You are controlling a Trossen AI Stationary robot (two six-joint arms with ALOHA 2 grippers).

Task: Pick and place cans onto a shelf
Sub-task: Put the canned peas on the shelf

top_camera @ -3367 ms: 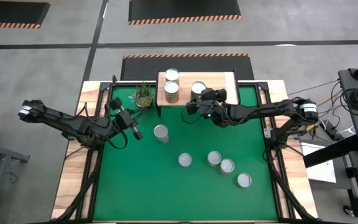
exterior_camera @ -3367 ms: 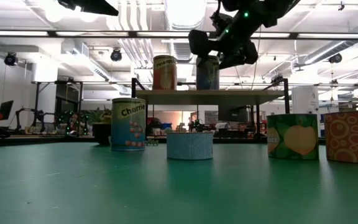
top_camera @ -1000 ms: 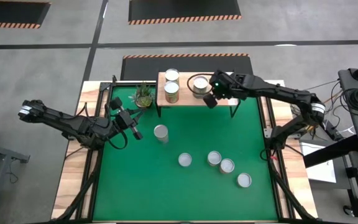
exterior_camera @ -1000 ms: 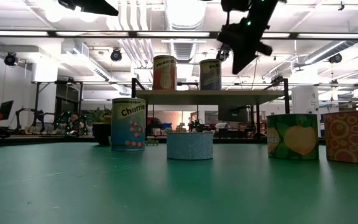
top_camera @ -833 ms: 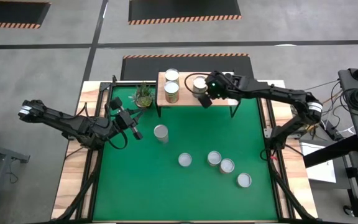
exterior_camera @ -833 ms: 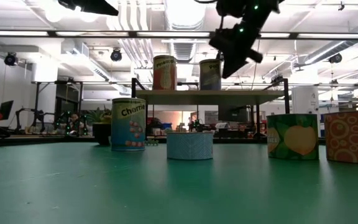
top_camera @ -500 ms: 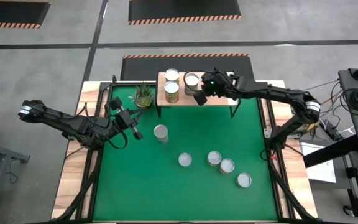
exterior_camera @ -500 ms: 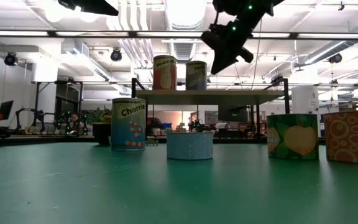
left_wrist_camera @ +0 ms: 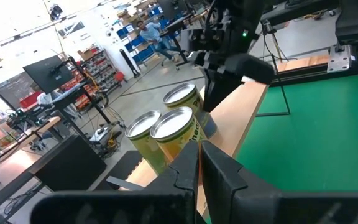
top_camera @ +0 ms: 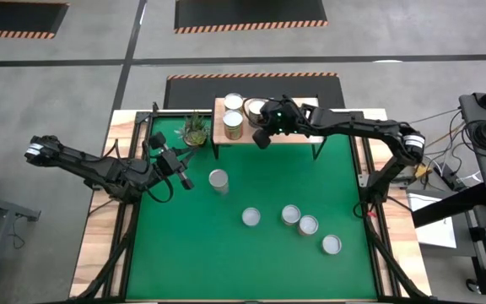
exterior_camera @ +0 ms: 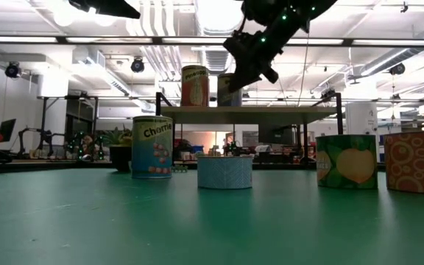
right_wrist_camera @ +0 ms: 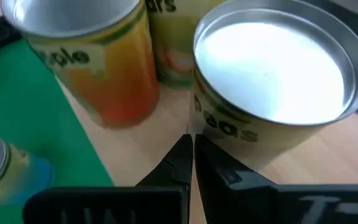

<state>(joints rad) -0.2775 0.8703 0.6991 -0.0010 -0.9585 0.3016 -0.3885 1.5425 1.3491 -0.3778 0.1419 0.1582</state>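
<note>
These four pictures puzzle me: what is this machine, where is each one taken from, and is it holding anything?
It is a robot with two dark arms at a table, each ending in a two-finger gripper. One picture looks straight down, one looks level across the green mat, and two come from cameras on the arms' wrists.

Three cans stand on the shelf, a pale board on thin black legs. Five more cans stand on the mat, and a small potted plant sits beside the shelf.

The right gripper is shut with its tip at the side of one shelf can, not gripping it. The left gripper waits shut over the mat's left side, empty.
</note>
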